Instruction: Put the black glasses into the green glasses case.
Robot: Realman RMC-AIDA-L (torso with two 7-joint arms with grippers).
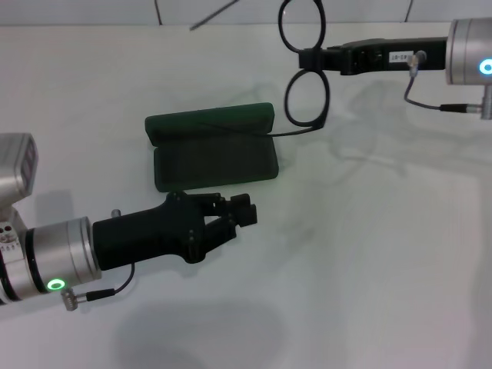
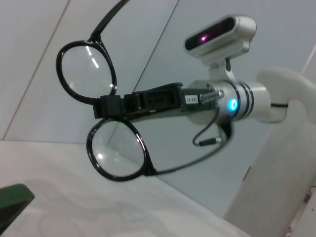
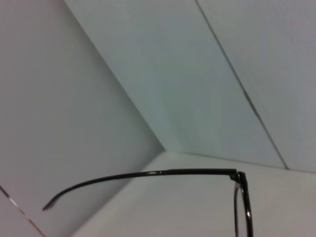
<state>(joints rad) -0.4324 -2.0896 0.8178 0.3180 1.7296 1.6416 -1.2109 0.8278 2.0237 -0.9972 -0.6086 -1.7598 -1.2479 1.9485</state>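
The black glasses (image 1: 307, 97) hang in the air at the back, above and right of the green glasses case (image 1: 214, 165). My right gripper (image 1: 312, 58) is shut on their bridge, one lens above the other. One temple arm reaches down toward the case's right end. The case lies open on the white table, lid at the back. My left gripper (image 1: 244, 211) is partly open and empty, just in front of the case. The left wrist view shows the glasses (image 2: 116, 150), the right gripper (image 2: 105, 106) and a corner of the case (image 2: 12, 203). The right wrist view shows one temple arm (image 3: 148, 174).
The white table (image 1: 369, 254) stretches to the right and front of the case. A white wall (image 1: 92, 11) rises behind the table's back edge. My left arm (image 1: 69, 250) lies along the front left.
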